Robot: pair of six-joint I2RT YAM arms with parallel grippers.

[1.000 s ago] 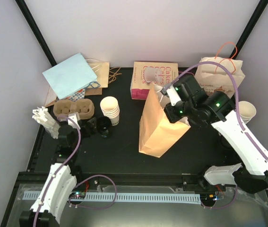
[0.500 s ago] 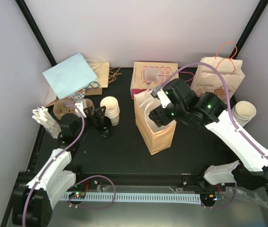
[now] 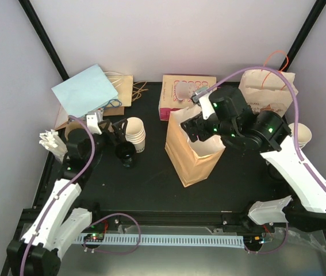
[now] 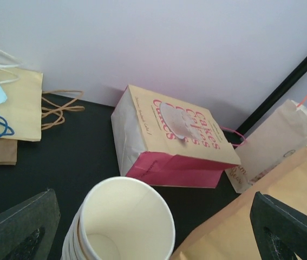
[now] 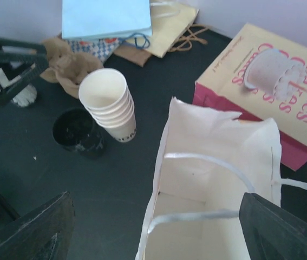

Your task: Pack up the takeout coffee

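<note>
Bag stands open and empty; left gripper and right gripper both gape wide, holding nothing; packing not yet begun.

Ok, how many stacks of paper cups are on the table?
2. One stack stands left of the upright brown bag; the other stack sits at the right edge, partly behind the right arm. Others may be hidden.

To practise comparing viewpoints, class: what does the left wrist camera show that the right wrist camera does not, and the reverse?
Left wrist only: the paper bag with orange handles. Right wrist only: the round black lid, the pulp cup carrier and the inside of the open brown bag. Both: the stack of cream cups and the Cakes bag.
</note>
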